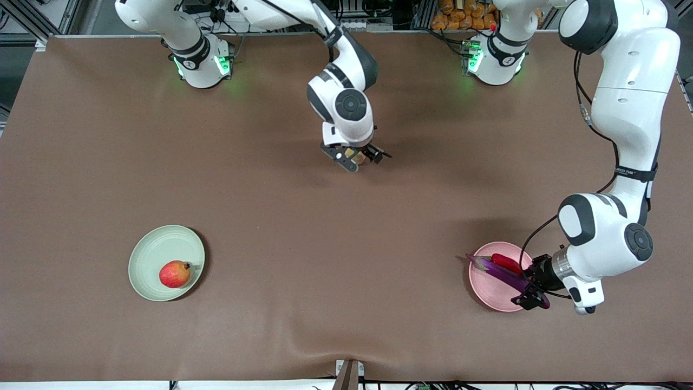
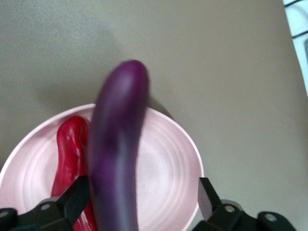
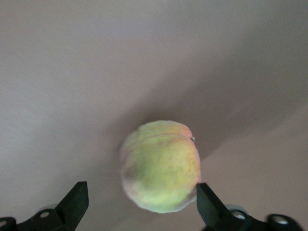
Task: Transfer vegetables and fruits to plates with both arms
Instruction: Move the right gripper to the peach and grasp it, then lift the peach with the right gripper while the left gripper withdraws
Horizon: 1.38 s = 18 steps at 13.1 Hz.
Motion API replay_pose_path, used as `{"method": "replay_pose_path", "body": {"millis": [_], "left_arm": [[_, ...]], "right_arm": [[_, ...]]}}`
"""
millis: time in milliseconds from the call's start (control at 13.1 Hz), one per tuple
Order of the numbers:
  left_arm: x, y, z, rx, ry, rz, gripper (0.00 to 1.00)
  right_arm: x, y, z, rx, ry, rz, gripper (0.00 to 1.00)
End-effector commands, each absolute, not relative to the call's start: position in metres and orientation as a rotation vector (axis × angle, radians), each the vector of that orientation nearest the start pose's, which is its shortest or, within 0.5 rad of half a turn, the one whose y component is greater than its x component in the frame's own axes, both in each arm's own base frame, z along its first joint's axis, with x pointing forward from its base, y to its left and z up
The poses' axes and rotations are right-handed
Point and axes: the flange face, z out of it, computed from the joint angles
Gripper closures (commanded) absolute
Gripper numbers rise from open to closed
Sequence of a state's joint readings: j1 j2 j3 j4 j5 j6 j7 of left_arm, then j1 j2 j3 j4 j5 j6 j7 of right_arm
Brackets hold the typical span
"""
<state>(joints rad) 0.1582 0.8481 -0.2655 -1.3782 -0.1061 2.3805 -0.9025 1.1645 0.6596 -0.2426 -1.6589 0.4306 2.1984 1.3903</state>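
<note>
front: high, faces robots | left wrist: close over pink plate (image 2: 187, 144), shared with front

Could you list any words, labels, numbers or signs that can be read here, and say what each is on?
No text can be read for certain.
A strap on the left arm carries small white lettering, too small to read.
The round markings on the two arm bases are too small to read.
The plates, fruits and vegetables show no text.

Table cover (image 1: 303, 260) was plain brown. Pale green plate (image 1: 154, 252) had a red apple (image 1: 174, 273) with a yellowish blush. Pink plate (image 2: 168, 163) held the glossy purple eggplant (image 2: 115, 144) and shiny red chili (image 2: 71, 144). Peach (image 3: 161, 173) was yellow-green, pink-edged.
</note>
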Motion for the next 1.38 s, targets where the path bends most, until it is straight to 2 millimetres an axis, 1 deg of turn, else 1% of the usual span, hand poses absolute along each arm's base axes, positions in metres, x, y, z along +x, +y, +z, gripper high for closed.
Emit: {"method": "replay_pose_path", "body": {"millis": [0, 153, 230, 306, 383, 459, 536, 612, 689, 765, 842, 918, 995, 1071, 1148, 1224, 1301], "left_arm": [[0.745, -0.047, 0.273, -3.076, -1.521, 0.020, 0.00], [0.743, -0.050, 0.314, -3.087, -1.462, -0.044, 0.00], [0.739, -0.058, 0.337, -3.088, -1.381, -0.070, 0.00], [0.731, -0.064, 0.367, -3.081, -1.289, -0.075, 0.00], [0.721, -0.075, 0.398, -3.084, -1.231, -0.065, 0.00], [0.711, -0.081, 0.428, -3.088, -1.169, -0.073, 0.00], [0.699, -0.083, 0.460, -3.111, -1.053, -0.082, 0.00], [0.687, -0.082, 0.489, -3.153, -0.845, -0.091, 0.00], [0.676, -0.082, 0.510, -3.183, -0.629, -0.097, 0.00], [0.665, -0.081, 0.531, -3.189, -0.495, -0.107, 0.00], [0.652, -0.079, 0.554, -3.185, -0.412, -0.111, 0.00], [0.640, -0.079, 0.575, -3.181, -0.341, -0.119, 0.00], [0.628, -0.079, 0.596, -3.174, -0.296, -0.140, 0.00], [0.616, -0.080, 0.608, -3.163, -0.285, -0.118, 0.00], [0.606, -0.081, 0.620, -3.152, -0.280, -0.110, 0.00], [0.594, -0.084, 0.636, -3.146, -0.268, -0.145, 0.00], [0.584, -0.094, 0.638, -3.137, -0.247, -0.123, 0.00]], "right_arm": [[0.367, 0.552, 0.217, -2.969, 1.108, 0.307, 0.00], [0.363, 0.554, 0.211, -2.989, 1.104, 0.286, 0.00], [0.364, 0.554, 0.210, -3.005, 1.089, 0.262, 0.00], [0.365, 0.552, 0.208, -3.023, 1.073, 0.237, 0.03], [0.368, 0.549, 0.203, -3.042, 1.066, 0.215, 0.15], [0.371, 0.546, 0.200, -3.051, 1.065, 0.200, 0.29], [0.371, 0.546, 0.199, -3.056, 1.061, 0.195, 0.42], [0.373, 0.545, 0.199, -3.057, 1.064, 0.195, 0.56], [0.375, 0.543, 0.200, -3.055, 1.073, 0.195, 0.68], [0.382, 0.538, 0.204, -3.048, 1.092, 0.193, 0.77], [0.390, 0.533, 0.209, -3.041, 1.110, 0.183, 0.81], [0.400, 0.527, 0.219, -3.039, 1.132, 0.179, 0.82], [0.412, 0.518, 0.233, -3.044, 1.145, 0.181, 0.82], [0.426, 0.510, 0.250, -3.046, 1.154, 0.180, 0.82], [0.434, 0.502, 0.262, -3.066, 1.127, 0.192, 0.82], [0.444, 0.489, 0.270, -3.103, 1.087, 0.205, 0.82], [0.460, 0.472, 0.280, -3.147, 1.014, 0.165, 0.82]]}}
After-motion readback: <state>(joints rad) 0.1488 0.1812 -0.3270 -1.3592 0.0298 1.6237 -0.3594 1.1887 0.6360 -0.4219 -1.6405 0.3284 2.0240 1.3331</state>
